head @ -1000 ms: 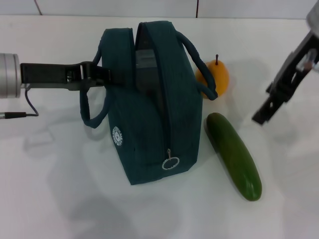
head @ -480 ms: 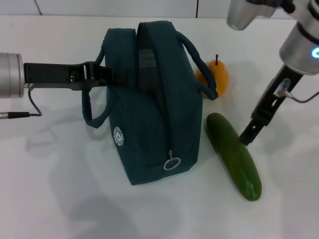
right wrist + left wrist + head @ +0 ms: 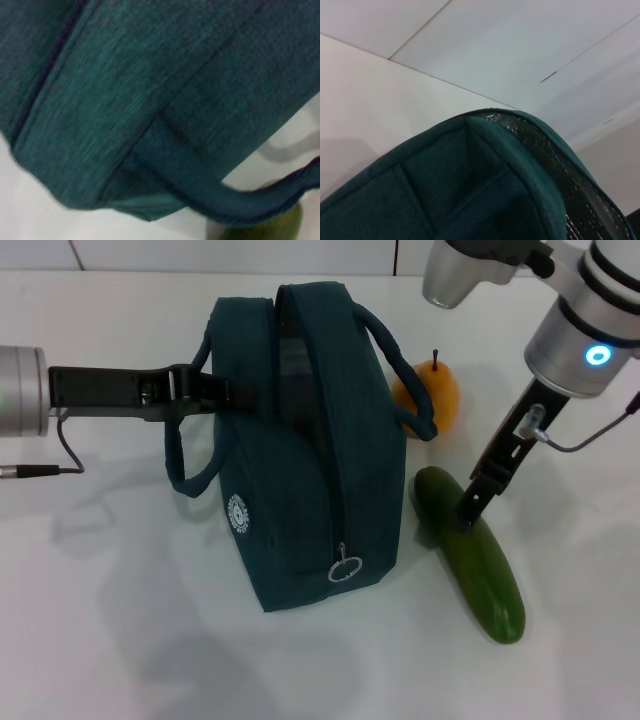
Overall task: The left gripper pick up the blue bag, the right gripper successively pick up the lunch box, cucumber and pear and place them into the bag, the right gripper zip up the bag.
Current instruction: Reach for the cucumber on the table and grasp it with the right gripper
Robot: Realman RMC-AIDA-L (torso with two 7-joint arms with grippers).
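Note:
The blue bag (image 3: 300,490) stands upright mid-table with its top open. My left gripper (image 3: 222,395) reaches in from the left and is shut on the bag's upper left wall; the left wrist view shows that rim (image 3: 470,190) close up. My right gripper (image 3: 468,510) is down on the near-bag end of the cucumber (image 3: 490,580), which lies on the table right of the bag. The pear (image 3: 440,390) sits behind the cucumber, against the bag's right handle. The right wrist view shows the bag's side (image 3: 150,90) and a bit of cucumber (image 3: 272,229). The lunch box is hidden.
The zipper's ring pull (image 3: 343,568) hangs at the bag's near end. A thin black cable (image 3: 60,455) trails from the left wrist. The white table (image 3: 100,620) spreads around the bag, with a wall at the far edge.
My right arm has swung in from the right edge and come down leftward onto the cucumber. The left gripper, bag, pear and cucumber have stayed in place.

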